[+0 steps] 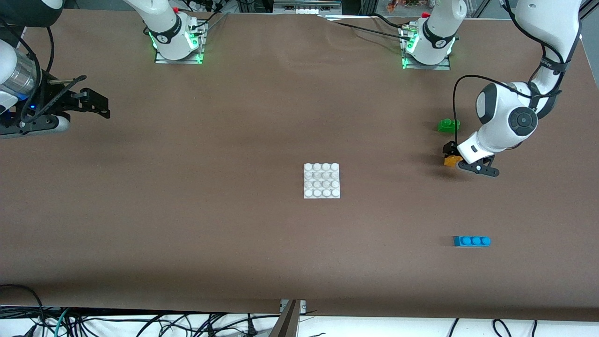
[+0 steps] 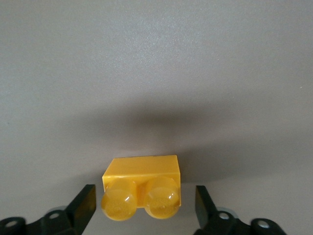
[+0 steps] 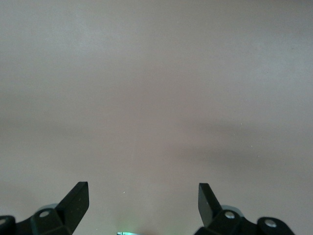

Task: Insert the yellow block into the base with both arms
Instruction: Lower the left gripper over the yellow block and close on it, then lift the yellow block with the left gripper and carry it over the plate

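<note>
The yellow block point(image 1: 451, 161) lies on the table toward the left arm's end, nearer to the front camera than the green brick. My left gripper point(image 1: 452, 155) is down around it and open. In the left wrist view the block point(image 2: 142, 169) sits between the two fingers with a gap on each side, and the gripper point(image 2: 145, 199) does not touch it. The white base point(image 1: 321, 180) lies flat at the table's middle, apart from both grippers. My right gripper point(image 1: 100, 106) waits open and empty at the right arm's end, and its wrist view point(image 3: 143, 196) shows only bare table.
A green two-stud brick point(image 1: 448, 125) lies just farther from the front camera than the yellow block. A blue three-stud brick point(image 1: 471, 241) lies nearer to the front camera, at the left arm's end. The brown table cover point(image 1: 210, 210) spans the table.
</note>
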Robot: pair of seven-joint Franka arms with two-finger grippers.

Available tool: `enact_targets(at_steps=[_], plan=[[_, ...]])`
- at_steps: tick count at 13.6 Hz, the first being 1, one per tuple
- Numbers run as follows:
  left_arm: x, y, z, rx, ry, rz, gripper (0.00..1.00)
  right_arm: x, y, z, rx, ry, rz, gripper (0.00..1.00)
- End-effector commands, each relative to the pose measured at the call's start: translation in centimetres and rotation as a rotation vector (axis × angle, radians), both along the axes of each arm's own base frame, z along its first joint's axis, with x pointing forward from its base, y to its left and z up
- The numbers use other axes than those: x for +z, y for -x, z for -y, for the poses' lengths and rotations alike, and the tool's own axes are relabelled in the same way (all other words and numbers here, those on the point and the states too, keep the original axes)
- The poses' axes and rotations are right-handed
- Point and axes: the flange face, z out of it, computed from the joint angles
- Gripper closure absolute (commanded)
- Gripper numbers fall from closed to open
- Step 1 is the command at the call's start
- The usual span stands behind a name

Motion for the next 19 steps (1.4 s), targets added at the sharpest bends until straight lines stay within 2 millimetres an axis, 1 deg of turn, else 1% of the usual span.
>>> enact_targets(at_steps=[1, 3, 4, 5, 8, 10, 12, 13, 14, 15, 16, 17, 18, 19], plan=[[0.4, 0.4, 0.0, -0.008, 0.014, -0.001, 0.5, 0.5, 0.6, 0.2, 0.005, 0.007, 0.002, 0.01], [0.5, 0.3, 0.0, -0.008, 0.014, 0.002, 0.65, 0.5, 0.6, 0.3, 0.004, 0.006, 0.002, 0.01], [0.5, 0.3, 0.0, -0.008, 0.014, 0.002, 0.7, 0.5, 0.6, 0.3, 0.004, 0.006, 0.002, 0.01], [0.6, 0.2, 0.0, -0.008, 0.013, 0.006, 0.72, 0.5, 0.6, 0.2, 0.005, 0.004, 0.002, 0.01], [1.3, -0.1, 0.0, -0.007, 0.012, 0.016, 0.72, 0.4, 0.6, 0.3, 0.002, 0.004, 0.0, 0.01], [2.5, -0.7, 0.0, -0.008, 0.01, 0.039, 0.72, 0.4, 0.6, 0.3, 0.002, 0.004, 0.0, 0.01], [4.6, -1.8, 0.2, -0.011, 0.006, 0.08, 0.71, 0.4, 0.6, 0.3, 0.002, 0.003, 0.0, 0.01], [5.9, -2.6, 0.5, -0.017, 0.003, 0.08, 0.71, 0.4, 0.6, 0.3, 0.002, 0.004, 0.0, 0.01], [7.6, -3.9, 0.6, -0.017, 0.002, 0.067, 0.71, 0.3, 0.6, 0.3, 0.002, 0.005, -0.001, 0.01], [9.3, -5.2, 1.4, -0.023, 0.004, 0.038, 0.71, 0.3, 0.6, 0.3, 0.002, 0.005, -0.001, 0.01], [11.1, -6.3, 1.6, -0.023, 0.003, 0.018, 0.71, 0.3, 0.6, 0.4, -0.001, 0.005, -0.003, 0.01], [12.7, -7.2, 2.2, -0.03, 0.003, 0.02, 0.71, 0.3, 0.6, 0.4, -0.001, 0.005, -0.003, 0.01], [14.4, -8.2, 3.6, -0.037, 0.007, 0.036, 0.71, 0.3, 0.6, 0.4, -0.001, 0.005, -0.001, 0.01], [16.2, -9.1, 5.4, -0.031, 0.011, 0.055, 0.71, 0.3, 0.6, 0.4, -0.001, 0.005, -0.001, 0.01]])
